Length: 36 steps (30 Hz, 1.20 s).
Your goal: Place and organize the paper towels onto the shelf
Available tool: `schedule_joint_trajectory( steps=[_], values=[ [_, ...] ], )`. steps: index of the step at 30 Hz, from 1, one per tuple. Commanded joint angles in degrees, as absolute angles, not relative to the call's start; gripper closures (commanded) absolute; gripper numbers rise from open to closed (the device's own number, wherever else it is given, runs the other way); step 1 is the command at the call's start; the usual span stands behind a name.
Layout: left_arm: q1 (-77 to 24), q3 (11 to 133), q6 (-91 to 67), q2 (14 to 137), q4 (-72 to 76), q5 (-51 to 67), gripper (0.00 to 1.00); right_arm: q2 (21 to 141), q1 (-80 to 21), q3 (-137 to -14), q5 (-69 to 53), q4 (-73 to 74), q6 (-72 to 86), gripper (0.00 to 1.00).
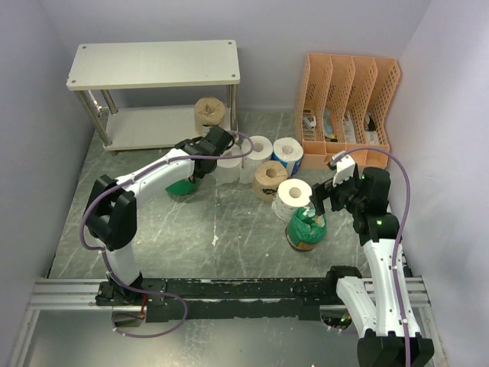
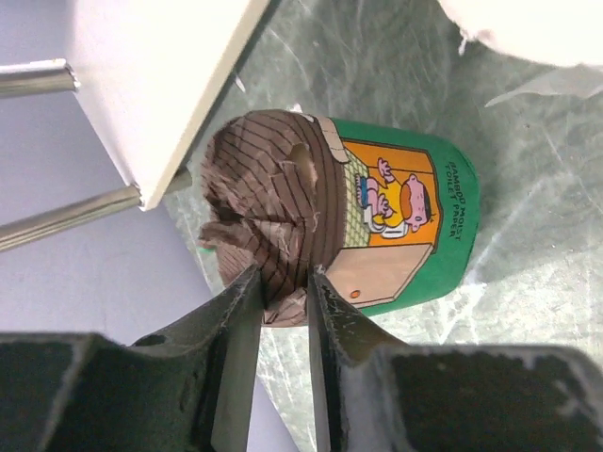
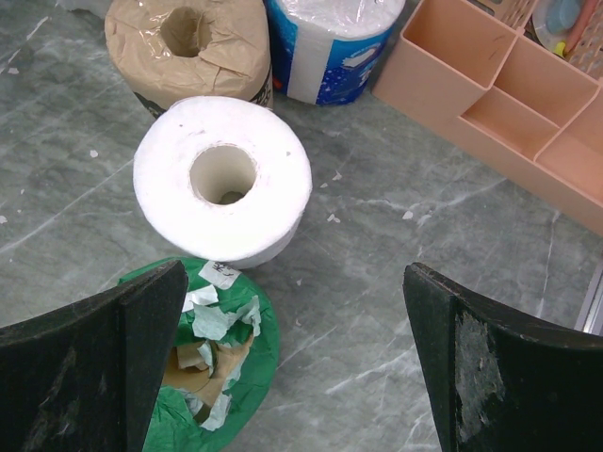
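Green-wrapped roll [image 2: 396,217] stands upright on the desk [image 2: 528,188] just beside the shelf [image 2: 160,85] corner, with the left gripper [image 2: 283,282] clamped on its crumpled brown end. Near right, the right gripper [image 3: 292,301] hangs with fingers wide apart over a second green roll [image 3: 245,377] and a white roll [image 3: 222,179].

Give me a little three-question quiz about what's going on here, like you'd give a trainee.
1. True or false: a roll sits on the top board of the shelf.
2. What does the left pincer pinch? A) a cup B) the crumpled end of the green-wrapped roll C) a spoon
3. Fill in: the right pincer hangs ___ (open or shut).
Key: 1 false; 2 B; 3 open.
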<state>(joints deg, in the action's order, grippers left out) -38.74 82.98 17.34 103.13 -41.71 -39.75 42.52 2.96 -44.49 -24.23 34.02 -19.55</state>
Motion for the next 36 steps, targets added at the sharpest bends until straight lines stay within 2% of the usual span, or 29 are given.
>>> schedule_joint_trajectory(
  steps=[1,7,11,18,24,25,27,28,29,36],
  values=[
    [-39.02,86.87,21.85,102.04,-39.82,-42.15,0.93,42.12,3.34,-44.21,-24.37,33.64,-20.06,0.0],
    [-39.29,92.89,20.41,104.49,-43.89,-39.59,0.93,42.06,3.39,-44.14,-24.19,33.61,-20.1,0.0],
    [-39.74,90.0,18.63,103.63,-42.59,-41.56,0.93,42.05,3.34,-44.12,-24.42,33.66,-20.17,0.0],
    [-39.9,85.76,15.21,101.39,-42.12,-35.97,0.93,42.37,3.41,-44.21,-24.7,33.79,-20.29,0.0],
    [-40.6,84.67,14.3,101.09,-43.55,-36.89,0.93,42.32,3.34,-44.21,-24.7,33.76,-20.24,0.0],
    [-41.0,84.68,13.76,101.22,-44.65,-36.39,0.9,42.29,3.34,-44.21,-24.7,33.82,-20.3,0.0],
    [-42.16,84.08,12.84,101.34,-46.04,-35.14,0.77,42.22,3.34,-44.17,-24.67,33.7,-20.25,0.0],
    [-42.63,83.62,12.31,101.27,-46.25,-34.84,0.51,42.2,3.38,-44.2,-24.65,33.69,-20.29,0.0],
    [-43.18,83.18,11.77,101.09,-46.31,-34.5,0.41,42.11,3.35,-44.21,-24.69,33.7,-20.26,0.0],
    [-43.86,80.45,10.64,100.08,-44.71,-31.75,0.37,42.04,3.36,-44.2,-24.87,33.79,-20.33,0.0]
  ],
)
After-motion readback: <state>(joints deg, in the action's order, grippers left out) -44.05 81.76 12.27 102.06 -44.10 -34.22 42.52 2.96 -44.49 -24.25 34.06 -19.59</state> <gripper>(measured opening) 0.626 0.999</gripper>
